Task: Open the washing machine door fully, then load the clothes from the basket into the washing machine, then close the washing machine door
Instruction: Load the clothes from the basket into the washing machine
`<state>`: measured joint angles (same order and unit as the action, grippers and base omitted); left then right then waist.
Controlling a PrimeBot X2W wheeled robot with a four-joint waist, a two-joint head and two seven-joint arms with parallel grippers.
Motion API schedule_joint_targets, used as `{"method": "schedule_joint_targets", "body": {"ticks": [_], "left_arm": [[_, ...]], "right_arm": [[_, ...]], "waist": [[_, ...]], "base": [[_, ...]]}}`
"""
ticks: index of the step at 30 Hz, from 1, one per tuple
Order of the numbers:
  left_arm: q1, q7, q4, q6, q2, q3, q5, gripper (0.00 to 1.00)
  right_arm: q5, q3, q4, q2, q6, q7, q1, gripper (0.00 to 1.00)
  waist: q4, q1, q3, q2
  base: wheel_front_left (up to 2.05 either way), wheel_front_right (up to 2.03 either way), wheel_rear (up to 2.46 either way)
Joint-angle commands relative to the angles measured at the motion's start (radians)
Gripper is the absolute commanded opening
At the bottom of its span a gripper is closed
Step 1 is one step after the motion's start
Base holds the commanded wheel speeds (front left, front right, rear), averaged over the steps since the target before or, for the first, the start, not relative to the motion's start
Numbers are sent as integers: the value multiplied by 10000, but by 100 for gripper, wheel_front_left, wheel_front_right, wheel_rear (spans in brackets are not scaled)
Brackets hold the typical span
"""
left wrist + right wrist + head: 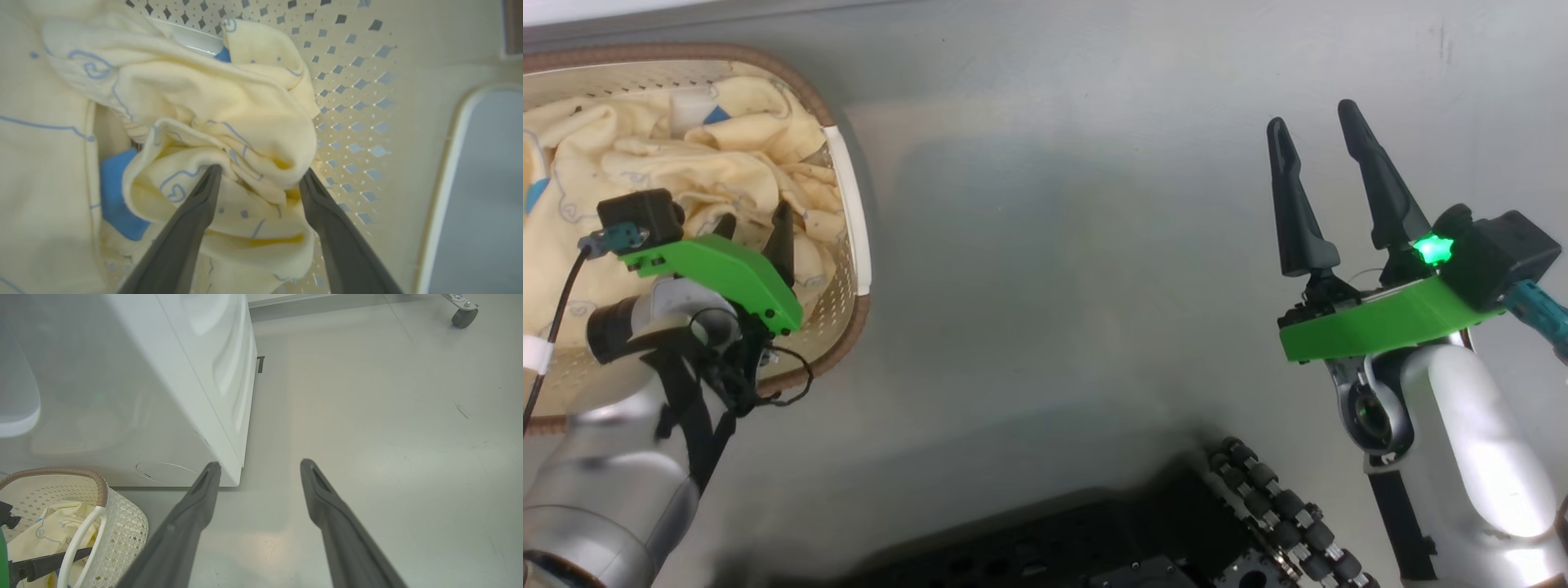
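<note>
The left hand (pixel 261 170) reaches down into the basket (pixel 843 347), a cream tub with perforated walls and a brown rim. Its two dark fingers are spread apart, not closed. Their tips press into the clothes (pixel 245 106), one on each side of a bunched fold of soft cream-yellow cloth with thin blue outline prints. A bright blue patch shows just to the left of the left finger in the wrist view. The basket's perforated wall rises close on the right of that hand. More cream cloth lies heaped beyond the fingertips and off to the left of them.

The right hand (pixel 1312 114) hangs above the bare grey floor (pixel 1054 245), well apart from the basket. Its fingers are spread and hold nothing. In its wrist view, the lower front corner of the white washing machine (pixel 135 375) stands just beyond its left fingertip. The basket, with clothes inside and a white handle on its rim, sits on the floor to the lower left of that hand, in front of the machine. A small caster wheel (pixel 463 317) stands far beyond the fingers, to the upper right.
</note>
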<state>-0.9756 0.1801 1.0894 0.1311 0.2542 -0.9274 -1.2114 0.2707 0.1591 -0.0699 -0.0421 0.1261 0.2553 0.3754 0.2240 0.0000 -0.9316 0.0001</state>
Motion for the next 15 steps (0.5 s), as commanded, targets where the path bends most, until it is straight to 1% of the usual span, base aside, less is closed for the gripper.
{"method": "schedule_joint_targets", "body": {"ticks": [1, 8, 15], "left_arm": [[-17, 111, 9, -4, 339, 73, -107, 100], [-317, 237, 427, -4, 325, -118, -140, 100], [-575, 402, 834, -4, 183, -275, -107, 100]], "right_arm": [[-120, 89, 302, -81, 46, 65, -331, 100], [-161, 32, 412, -81, 46, 65, -388, 100], [-205, -2, 490, -81, 46, 65, -386, 100]], "waist": [[4, 0, -68, -1], [-27, 0, -269, -1], [-58, 0, -432, -1]], "base": [[0, 0, 0], [0, 0, 0], [0, 0, 0]]}}
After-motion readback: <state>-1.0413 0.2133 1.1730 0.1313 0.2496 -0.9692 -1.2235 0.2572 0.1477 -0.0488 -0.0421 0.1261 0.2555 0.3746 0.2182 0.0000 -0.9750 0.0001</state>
